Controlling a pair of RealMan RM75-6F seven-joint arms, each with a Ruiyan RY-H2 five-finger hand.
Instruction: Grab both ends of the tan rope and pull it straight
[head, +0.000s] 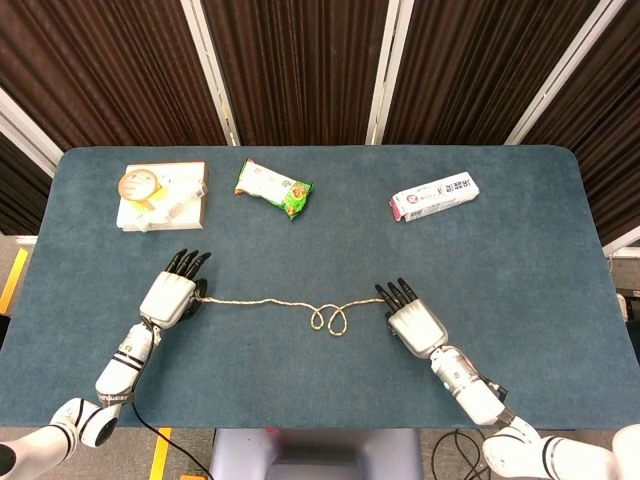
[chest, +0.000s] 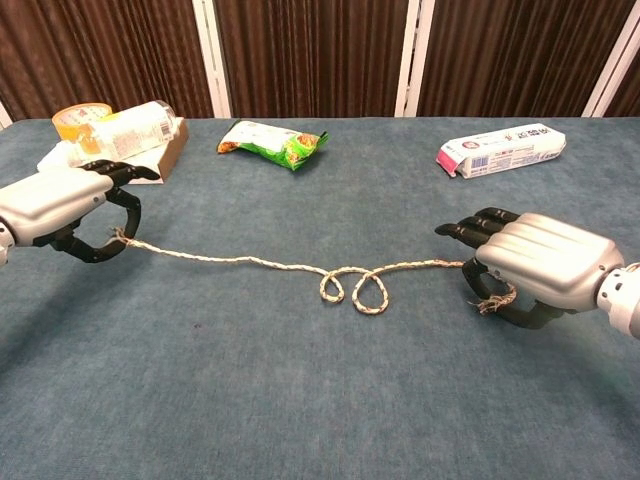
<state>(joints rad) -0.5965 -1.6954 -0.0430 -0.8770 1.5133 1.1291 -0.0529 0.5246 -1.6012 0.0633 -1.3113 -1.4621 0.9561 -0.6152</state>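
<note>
The tan rope (head: 262, 300) (chest: 240, 259) lies across the blue table with a double loop (chest: 354, 288) near its middle. My left hand (head: 172, 297) (chest: 55, 205) pinches the rope's left end between thumb and fingers, just above the cloth. My right hand (head: 414, 322) (chest: 540, 262) sits low over the right end. Its fingers reach forward over the rope and its thumb curls beneath. The frayed tip (chest: 492, 300) shows in the gap between them, and I see no closed grip on it.
At the back left stands a cardboard tray (head: 196, 196) (chest: 172, 140) with a roll of orange tape and a bottle. A green snack bag (head: 273, 188) (chest: 272, 143) lies at the back centre, a white and pink packet (head: 434, 196) (chest: 500, 149) at the back right.
</note>
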